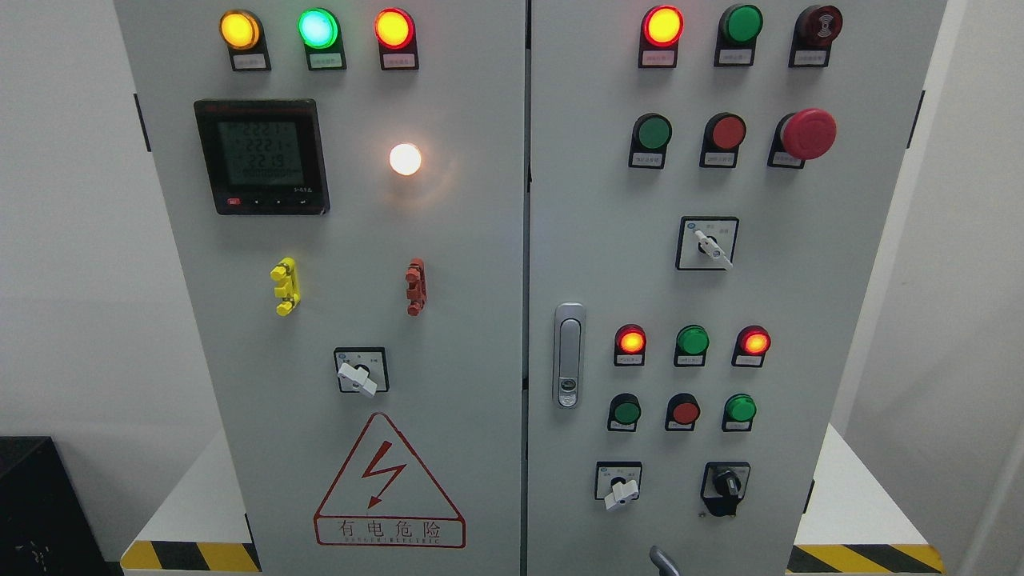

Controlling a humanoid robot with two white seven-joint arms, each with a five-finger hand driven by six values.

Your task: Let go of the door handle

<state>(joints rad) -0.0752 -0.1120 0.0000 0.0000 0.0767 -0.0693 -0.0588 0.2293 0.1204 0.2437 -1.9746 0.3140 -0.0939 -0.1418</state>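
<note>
- The silver recessed door handle (569,354) is sitting flush and upright on the right grey metal cabinet door (840,272), beside the centre seam; nothing is gripping it.
- A grey part (662,562) is showing at the bottom edge; whether it is a hand, and its state, cannot be told.
- The cabinet is standing on a white plinth with a yellow-black hazard stripe (864,557), against white walls.

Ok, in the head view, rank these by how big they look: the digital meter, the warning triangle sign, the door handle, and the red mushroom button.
1. Warning triangle sign
2. Digital meter
3. Door handle
4. Red mushroom button

The last two are close: the handle is taller, the button wider. All sit on the cabinet front, at similar distance.
</note>
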